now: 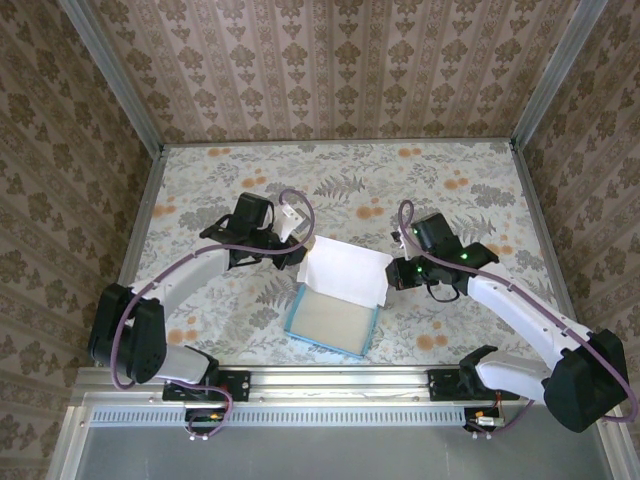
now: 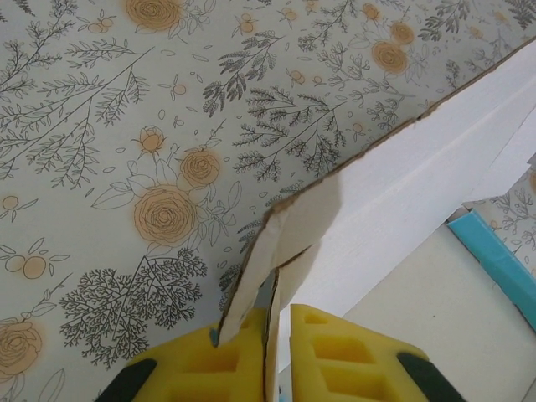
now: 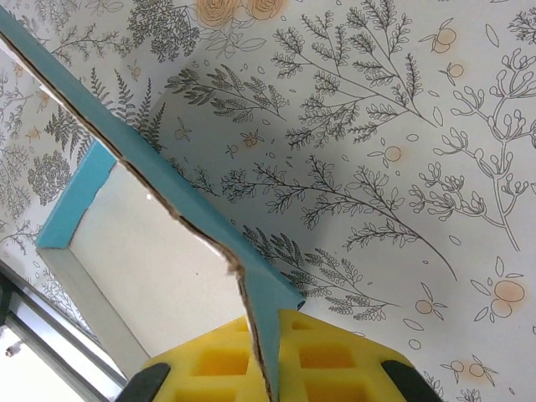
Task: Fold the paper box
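paper box (image 1: 330, 318) lies open mid-tabletop (image 1: 460, 180), left tool (image 2: 275, 356) pinching the raised white lid (image 1: 345, 268) at its left corner, right tool (image 3: 270, 360) pinching its right corner; unequal pull could crease, tear or slip the thin card.

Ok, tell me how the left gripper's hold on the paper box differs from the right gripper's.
The left gripper pinches a corner flap showing white card; the right gripper pinches an edge with a turquoise face. From above, the left gripper sits at the left end of the paper box's raised white panel, the right gripper at its right end. Both have yellow pads nearly shut around the card.
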